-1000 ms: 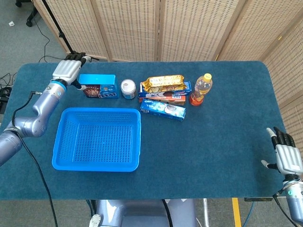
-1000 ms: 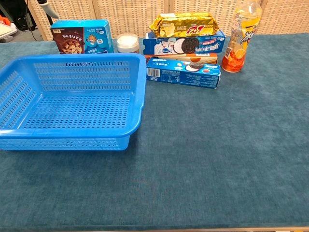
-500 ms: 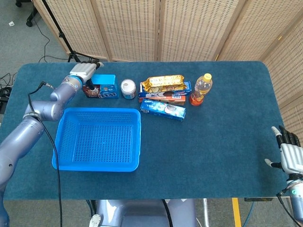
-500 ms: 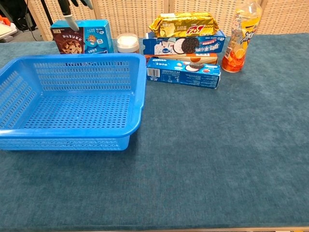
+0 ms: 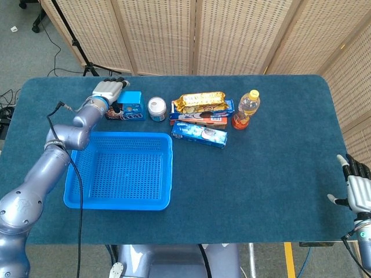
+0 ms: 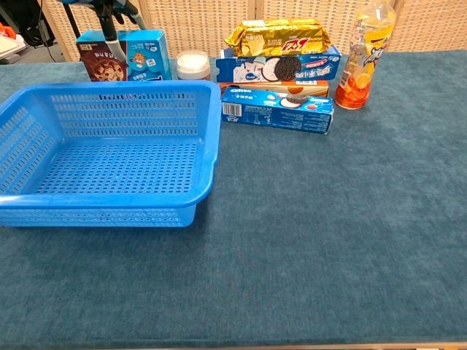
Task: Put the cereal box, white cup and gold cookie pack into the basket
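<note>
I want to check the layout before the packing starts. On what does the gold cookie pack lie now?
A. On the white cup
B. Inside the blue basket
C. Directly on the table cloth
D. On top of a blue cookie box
D: the gold cookie pack lies on top of the blue cookie box, while the basket holds nothing.

The left hand [image 5: 110, 91] covers the left end of the blue cardboard cereal box [image 5: 131, 104] near the table's far left corner, so whether its fingers [image 6: 109, 29] press the box cannot be told. In the chest view that hand is cut off by the top edge, as is the cap of the orange juice bottle [image 6: 363, 55]. The right hand [image 5: 358, 190] is clipped by the head view's right edge.
</note>
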Robot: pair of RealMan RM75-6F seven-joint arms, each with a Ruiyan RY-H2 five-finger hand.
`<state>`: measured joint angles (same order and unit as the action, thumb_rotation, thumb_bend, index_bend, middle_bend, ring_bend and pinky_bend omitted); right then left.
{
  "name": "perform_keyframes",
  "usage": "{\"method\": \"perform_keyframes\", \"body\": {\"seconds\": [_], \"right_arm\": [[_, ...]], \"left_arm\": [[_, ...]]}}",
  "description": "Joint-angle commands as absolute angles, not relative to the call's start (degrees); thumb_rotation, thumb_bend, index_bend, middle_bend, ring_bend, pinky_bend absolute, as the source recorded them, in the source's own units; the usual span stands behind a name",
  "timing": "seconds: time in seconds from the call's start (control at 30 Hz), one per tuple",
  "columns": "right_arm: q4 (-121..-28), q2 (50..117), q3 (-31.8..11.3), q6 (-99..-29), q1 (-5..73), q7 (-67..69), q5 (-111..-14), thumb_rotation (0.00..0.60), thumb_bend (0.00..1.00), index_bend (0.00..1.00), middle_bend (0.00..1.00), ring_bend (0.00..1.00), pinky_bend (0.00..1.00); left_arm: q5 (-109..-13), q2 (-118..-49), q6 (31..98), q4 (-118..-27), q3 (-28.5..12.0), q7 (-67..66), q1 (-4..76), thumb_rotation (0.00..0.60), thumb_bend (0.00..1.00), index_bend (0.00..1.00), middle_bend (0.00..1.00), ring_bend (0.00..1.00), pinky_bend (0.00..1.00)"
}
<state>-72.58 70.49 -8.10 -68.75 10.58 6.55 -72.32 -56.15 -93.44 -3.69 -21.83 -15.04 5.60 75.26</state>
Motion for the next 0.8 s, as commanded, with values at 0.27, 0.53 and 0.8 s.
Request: {"method": "perform_keyframes", "body": {"seconds": [0.27, 0.53, 0.8], "right_arm": [[-72.32, 70.50, -8.31, -68.73, 10.51, 7.04, -72.11, 0.600, 0.16, 0.00, 0.00, 0.00, 0.05], [-72.83, 70.17, -8.31, -69.10, 10.37, 7.29, -72.46, 0.600, 0.16, 0.00, 0.00, 0.00, 0.05], [-73.70, 69.72, -8.34, -69.90, 10.16, 7.56, -73.02, 0.600, 0.16, 0.00, 0.00, 0.00, 0.04]], "left_arm": [[-59.36, -98.72, -0.83, -17.81, -14.39, 6.28, 74.49, 0.600, 0.26, 0.37, 0.11, 0.10, 0.14], [-61.43, -103.29, 13.37, -13.83, -14.33, 4.67, 72.76, 0.600, 0.37, 0.71, 0.39, 0.35, 0.35], [-61.17, -101.72, 22.30, -16.26, -16.50, 3.09, 71.68, 0.600, 0.40, 0.82, 0.48, 0.45, 0.41]]}}
